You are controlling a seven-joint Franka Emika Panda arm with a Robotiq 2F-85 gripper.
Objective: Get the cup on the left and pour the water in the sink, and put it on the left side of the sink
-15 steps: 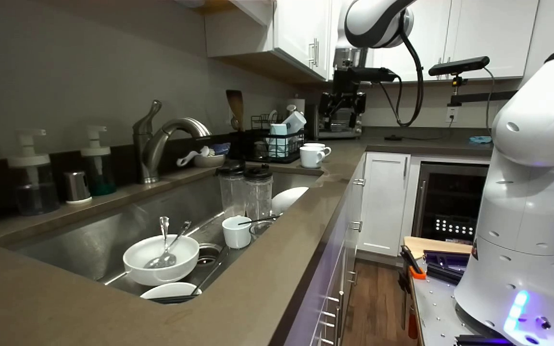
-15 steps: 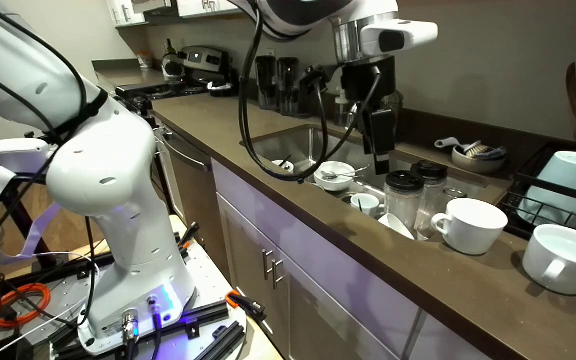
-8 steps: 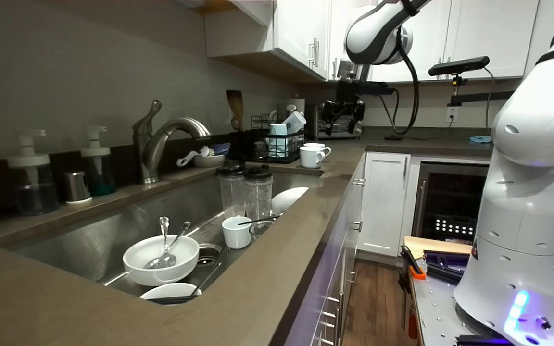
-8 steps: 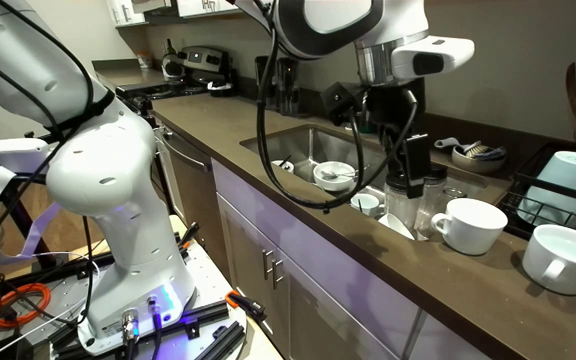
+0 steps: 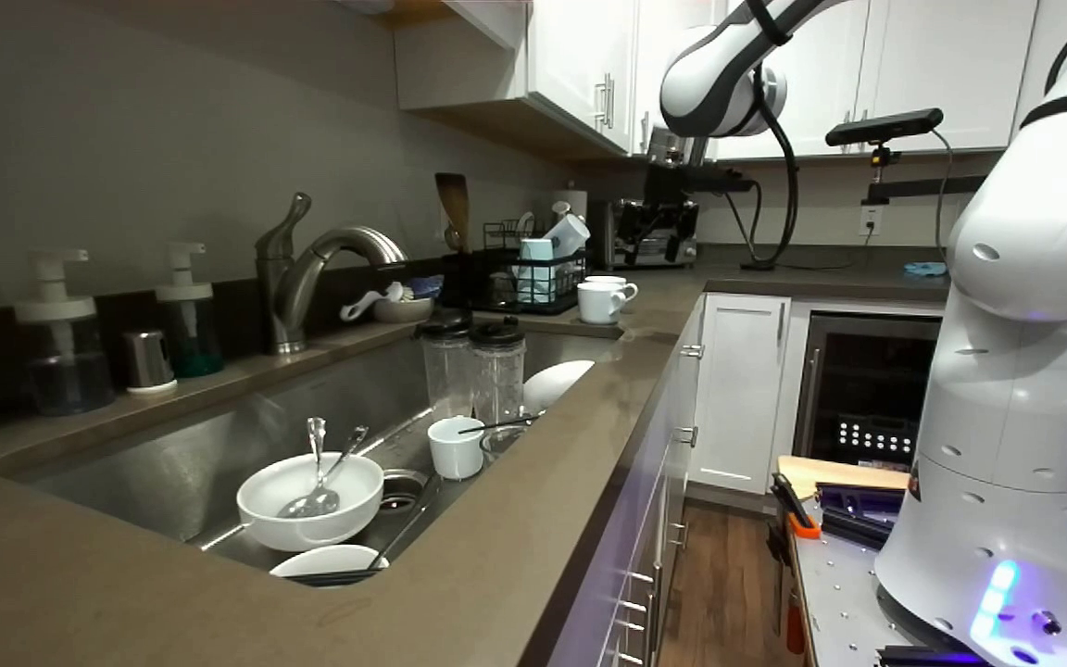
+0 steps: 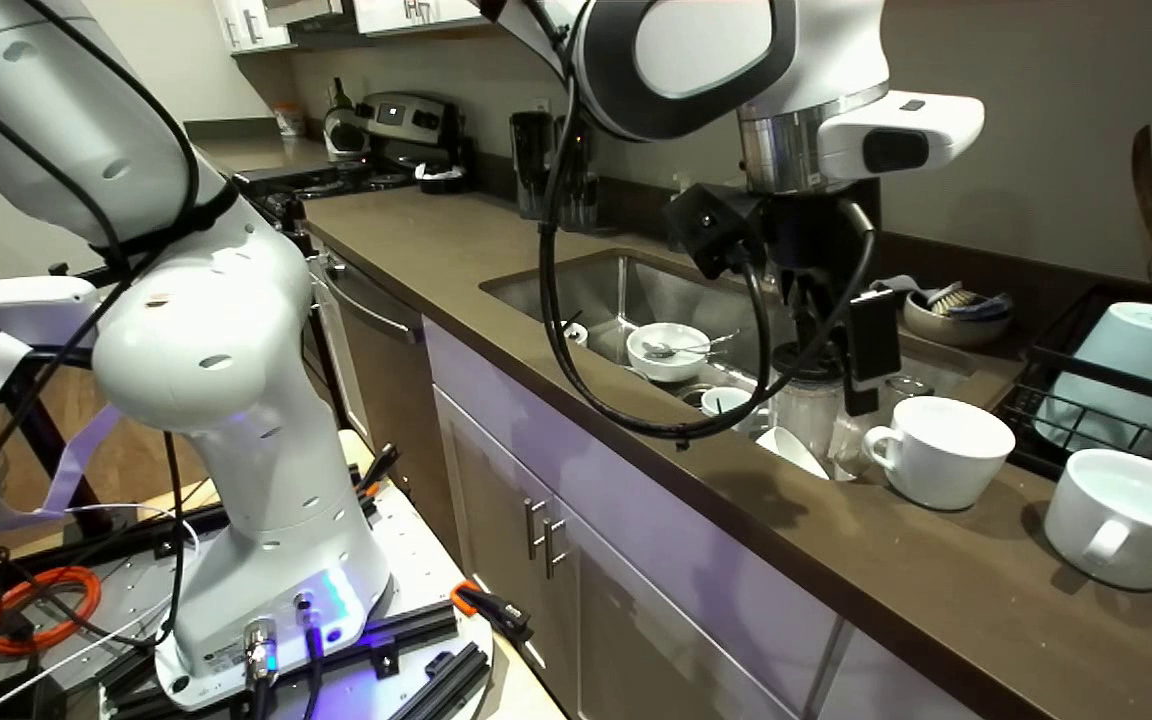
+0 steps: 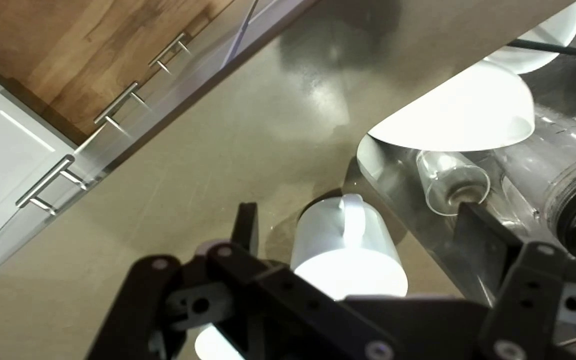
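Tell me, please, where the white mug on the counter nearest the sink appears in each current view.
In an exterior view, the mug is right of centre, below mid-height, left of a second mug.
In an exterior view, the mug is just right of centre, above mid-height, in front of the second mug.
In the wrist view, the mug is right of centre, below mid-height.
Shared landmark: the sink, beside the mug throughout.

Dim wall (image 5: 191, 139), glare on countertop (image 7: 263, 140), gleaming sink (image 5: 163, 468)

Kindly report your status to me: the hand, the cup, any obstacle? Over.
Hand open, empty. Cup on counter nearest sink: upright, not gripped. Lidded bottles in sink may crowd the hand.
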